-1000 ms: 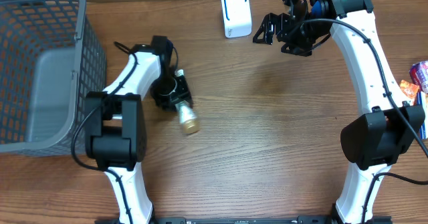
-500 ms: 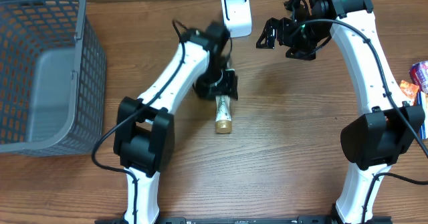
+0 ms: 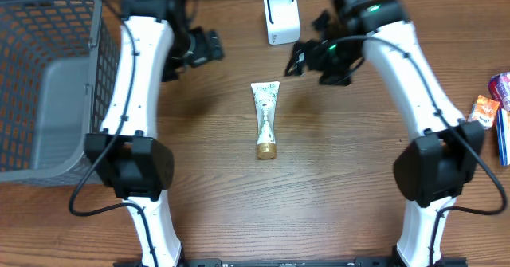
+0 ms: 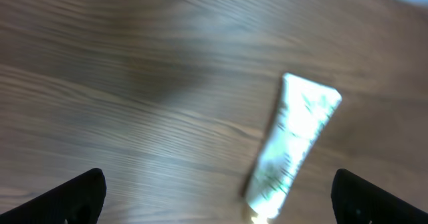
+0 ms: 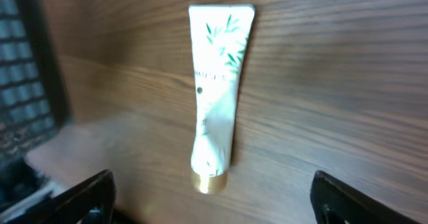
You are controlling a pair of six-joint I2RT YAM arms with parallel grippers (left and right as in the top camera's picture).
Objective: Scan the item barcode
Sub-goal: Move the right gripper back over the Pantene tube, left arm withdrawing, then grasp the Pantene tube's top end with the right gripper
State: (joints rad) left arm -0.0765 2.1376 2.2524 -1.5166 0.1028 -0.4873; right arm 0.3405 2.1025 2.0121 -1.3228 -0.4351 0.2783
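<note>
Tube [image 3: 265, 123] lies on table [image 3: 335, 187], before the scanner [image 3: 281, 17].

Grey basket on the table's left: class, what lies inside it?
Inside the grey basket, the overhead view shows only its bare floor and mesh walls. Its left part lies beyond the frame, so that is unseen.

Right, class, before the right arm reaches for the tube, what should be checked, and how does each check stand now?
1. Tube lies flat on the table, touching neither tool: ok.
2. Left tool open, off to one side of the tube: ok.
3. Right tool open, holding nothing: ok.
4. Scanner upright beyond the tube, nothing in front of it: ok.
5. Where the barcode sits on the tube: cannot tell, print too small.
</note>
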